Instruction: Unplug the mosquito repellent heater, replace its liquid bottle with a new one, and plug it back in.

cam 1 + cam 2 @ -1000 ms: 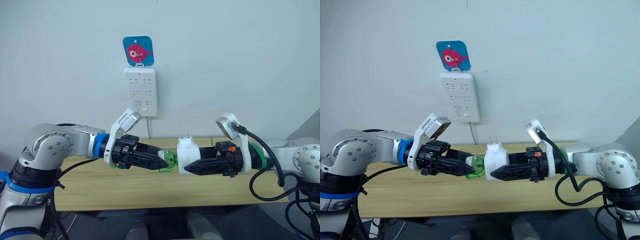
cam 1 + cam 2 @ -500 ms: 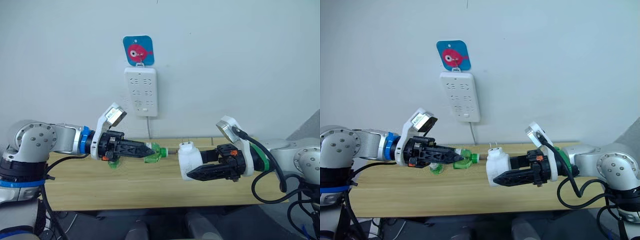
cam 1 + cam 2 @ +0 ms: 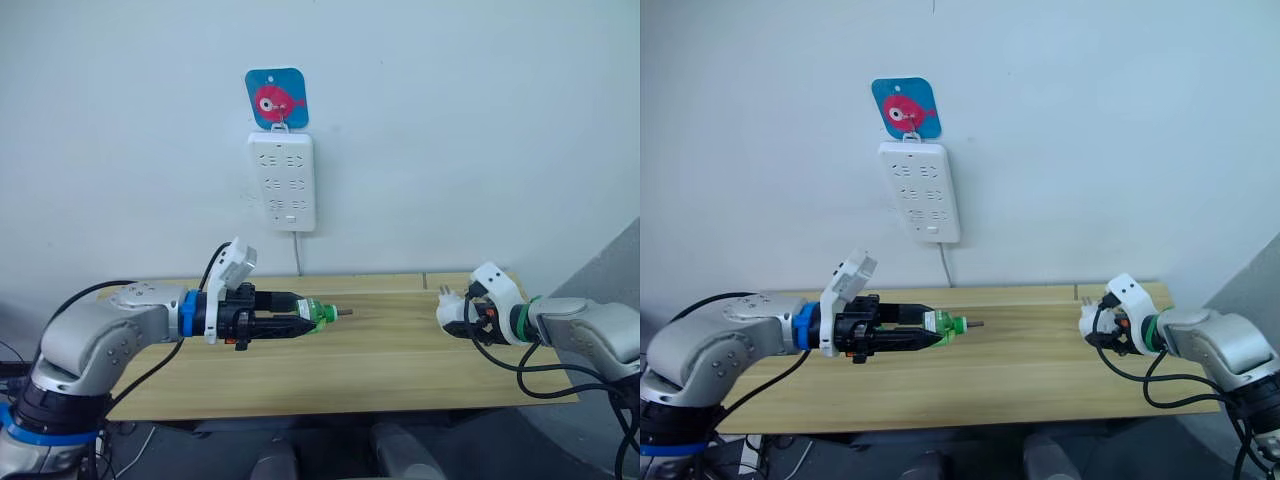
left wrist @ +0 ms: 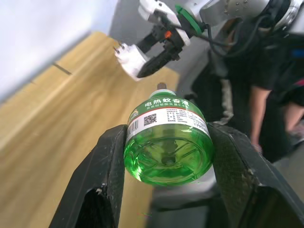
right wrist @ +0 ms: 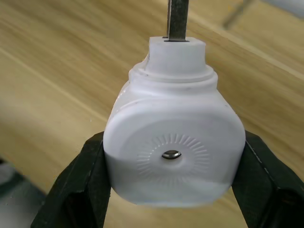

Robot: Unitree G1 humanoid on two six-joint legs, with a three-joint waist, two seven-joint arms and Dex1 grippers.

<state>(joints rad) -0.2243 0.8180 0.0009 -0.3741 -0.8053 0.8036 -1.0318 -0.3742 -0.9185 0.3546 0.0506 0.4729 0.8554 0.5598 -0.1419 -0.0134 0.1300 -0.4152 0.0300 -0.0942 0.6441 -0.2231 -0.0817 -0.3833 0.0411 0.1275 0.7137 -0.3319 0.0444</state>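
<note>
A green liquid bottle (image 3: 314, 316) with a white label and a thin wick tip lies sideways in the air well above the table, and my left gripper (image 3: 300, 324) is shut on it. The left wrist view has its black fingers (image 4: 108, 176) pressed on both sides of the bottle (image 4: 166, 137). The white mosquito repellent heater (image 3: 451, 311) is apart from the bottle, at the table's right end, with my right gripper (image 3: 449, 318) shut on it. In the right wrist view the heater (image 5: 173, 152) sits between the fingers (image 5: 80, 186), prongs pointing away.
A tall white power strip (image 3: 282, 183) hangs on the wall under a blue hook plate with a pink fish (image 3: 276, 100); its cord drops behind the wooden table (image 3: 380, 352). The strip's sockets hold no plug.
The arms have drawn apart. The bottle has come out of the heater and gone left with my left gripper. My right gripper has carried the heater to the table's right end.
</note>
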